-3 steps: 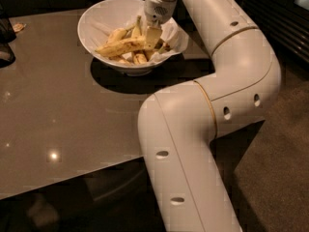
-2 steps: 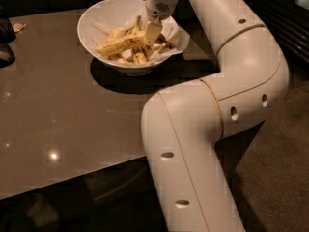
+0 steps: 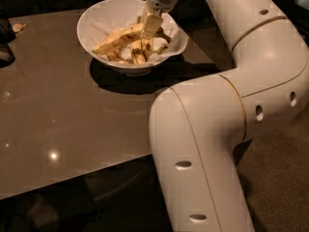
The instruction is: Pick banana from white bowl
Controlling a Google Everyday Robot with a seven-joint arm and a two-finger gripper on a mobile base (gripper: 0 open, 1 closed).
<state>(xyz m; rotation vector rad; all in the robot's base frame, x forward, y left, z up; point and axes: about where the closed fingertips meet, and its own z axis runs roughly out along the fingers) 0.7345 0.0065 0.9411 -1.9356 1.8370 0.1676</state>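
- One gripper (image 3: 150, 29), over the white bowl (image 3: 94, 19) at about rim height, right of its centre; the bowl sits on the counter (image 3: 58, 110).
- Jaws: closed.
- Banana (image 3: 118, 40) lies on top of the pile, with its long axis running low-left to up-right and its right end at my jaws.
- My read: the grip should cross that axis near this end and stay clear of the shorter bananas (image 3: 137, 56) just below.

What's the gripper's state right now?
Gripper: over the white bowl at about rim height, at the right end of the banana; it is shut, holding the banana.
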